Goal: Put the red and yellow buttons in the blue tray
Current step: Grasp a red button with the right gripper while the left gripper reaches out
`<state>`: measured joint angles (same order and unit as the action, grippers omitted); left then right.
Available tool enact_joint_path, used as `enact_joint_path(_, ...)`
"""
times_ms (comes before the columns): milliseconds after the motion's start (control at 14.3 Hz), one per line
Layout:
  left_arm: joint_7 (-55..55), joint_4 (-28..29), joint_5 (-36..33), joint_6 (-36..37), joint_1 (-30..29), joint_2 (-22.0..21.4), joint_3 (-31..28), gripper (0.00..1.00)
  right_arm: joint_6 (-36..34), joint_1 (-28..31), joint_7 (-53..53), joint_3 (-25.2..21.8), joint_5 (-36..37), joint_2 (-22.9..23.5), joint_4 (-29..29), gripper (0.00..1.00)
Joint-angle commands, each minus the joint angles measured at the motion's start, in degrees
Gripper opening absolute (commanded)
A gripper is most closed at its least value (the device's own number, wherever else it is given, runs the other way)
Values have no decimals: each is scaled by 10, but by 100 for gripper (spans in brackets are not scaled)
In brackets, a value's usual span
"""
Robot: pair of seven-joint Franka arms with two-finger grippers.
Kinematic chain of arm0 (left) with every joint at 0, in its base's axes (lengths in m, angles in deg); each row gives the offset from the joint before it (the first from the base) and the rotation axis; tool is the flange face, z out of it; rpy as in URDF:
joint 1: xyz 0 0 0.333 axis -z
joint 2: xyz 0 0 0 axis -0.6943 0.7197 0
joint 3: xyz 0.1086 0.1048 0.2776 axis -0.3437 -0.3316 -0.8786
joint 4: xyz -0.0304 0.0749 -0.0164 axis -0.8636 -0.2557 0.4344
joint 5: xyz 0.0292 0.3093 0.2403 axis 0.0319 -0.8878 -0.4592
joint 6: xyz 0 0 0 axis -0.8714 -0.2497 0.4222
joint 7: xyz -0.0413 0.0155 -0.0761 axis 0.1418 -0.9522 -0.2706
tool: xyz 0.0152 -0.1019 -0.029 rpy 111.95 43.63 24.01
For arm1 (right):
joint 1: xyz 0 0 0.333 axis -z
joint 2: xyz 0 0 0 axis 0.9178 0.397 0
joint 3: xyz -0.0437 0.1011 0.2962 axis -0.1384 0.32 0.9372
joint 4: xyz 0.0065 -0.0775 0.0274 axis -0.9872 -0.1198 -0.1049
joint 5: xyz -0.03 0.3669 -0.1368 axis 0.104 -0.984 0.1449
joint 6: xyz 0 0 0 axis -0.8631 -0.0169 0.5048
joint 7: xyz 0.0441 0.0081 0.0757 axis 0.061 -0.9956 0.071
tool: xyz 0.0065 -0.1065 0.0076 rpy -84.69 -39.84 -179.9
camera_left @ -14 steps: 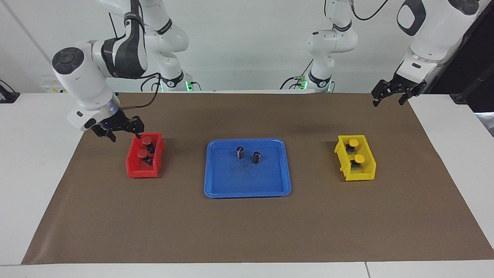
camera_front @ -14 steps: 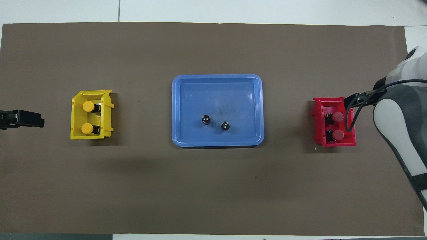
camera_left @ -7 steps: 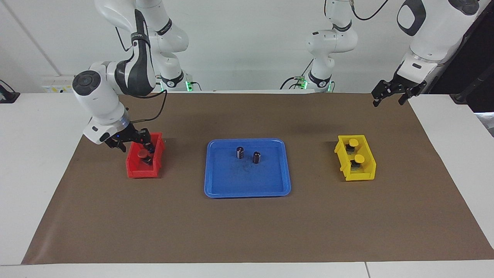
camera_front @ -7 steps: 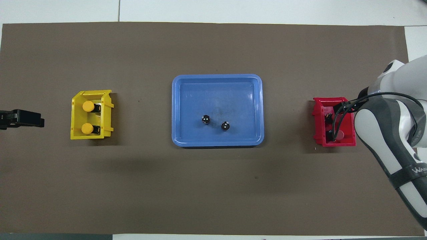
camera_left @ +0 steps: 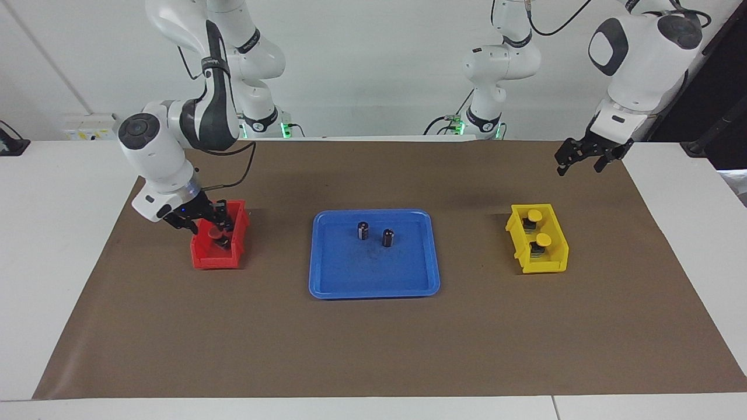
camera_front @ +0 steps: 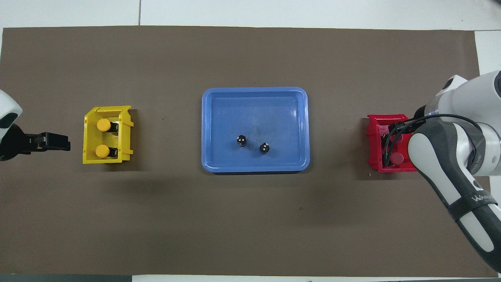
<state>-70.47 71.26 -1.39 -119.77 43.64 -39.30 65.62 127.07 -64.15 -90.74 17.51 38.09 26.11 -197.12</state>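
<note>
- I see the brown mat (camera_left: 373,350) covering most of the white table (camera_left: 52,233), with everything of the job laid out on it.
- The blue tray (camera_left: 374,280) sits flat at the middle of the mat, between the two bins.
- Two dark capless cylinders (camera_left: 363,230) stand upright in the tray, side by side in the half nearer the robots, close but not touching.
- The red bin (camera_left: 205,256) lies toward the right arm's end of the table, well apart from the tray.
- The yellow bin (camera_left: 551,263) lies toward the left arm's end, equally well apart from the tray.
- My right gripper (camera_left: 220,224) is down inside the red bin, over the end farther from the robots; I cannot tell whether its fingers are spread or pinching anything, since the wrist and bin wall hide them.
- My left gripper (camera_left: 578,158) hangs in the air over the mat's edge by the yellow bin, fingers spread and holding nothing; that arm is coming down.
- One of the red buttons (camera_front: 398,158) shows in the red bin, its cap visible in the overhead view; the second shows too, partly behind the cable.
- The two yellow buttons (camera_left: 543,239) sit in the yellow bin, one nearer the robots than the other, caps up.
- No button lies in the tray.
</note>
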Motion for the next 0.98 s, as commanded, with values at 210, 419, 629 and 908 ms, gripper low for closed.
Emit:
enact_joint_path(210,-10,26,-1,-21,4,-14,-1,100,66,1,-16,0,-8,-2,-51,62)
enact_joint_path(419,-14,29,-1,-32,4,-15,-1,100,71,1,-34,0,-9,-3,-61,62)
enact_joint_path(629,-15,37,-1,-55,0,-11,-1,100,73,1,-35,0,-9,-3,-63,58)
enact_joint_path(908,-38,66,-1,-91,9,-3,-1,100,78,1,-35,0,-8,-2,-63,37)
